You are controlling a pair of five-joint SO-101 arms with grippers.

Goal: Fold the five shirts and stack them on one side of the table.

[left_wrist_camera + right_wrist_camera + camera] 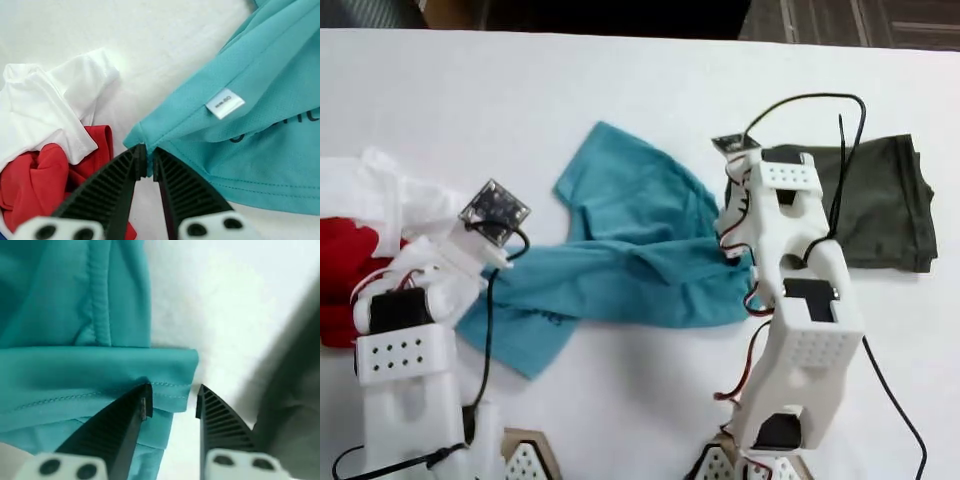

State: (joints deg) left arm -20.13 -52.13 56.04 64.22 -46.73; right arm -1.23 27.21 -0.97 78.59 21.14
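White table [620,80] bore the teal shirt [640,260] at its middle, left fingers [112,185] pinching just a corner tip, right fingers [117,427] wide astride the hem; a pull risked slipping either hold.

Teal shirt [630,255]: middle of table, not folded, bunched and twisted, long way running left to right, one part sticking out toward far edge.
Dark green shirt [885,205]: folded flat, neat, toward right edge.
White shirt [380,195]: crumpled heap toward left edge.
Red shirt [340,265]: crumpled, touching white shirt, partly under it, on its near side.
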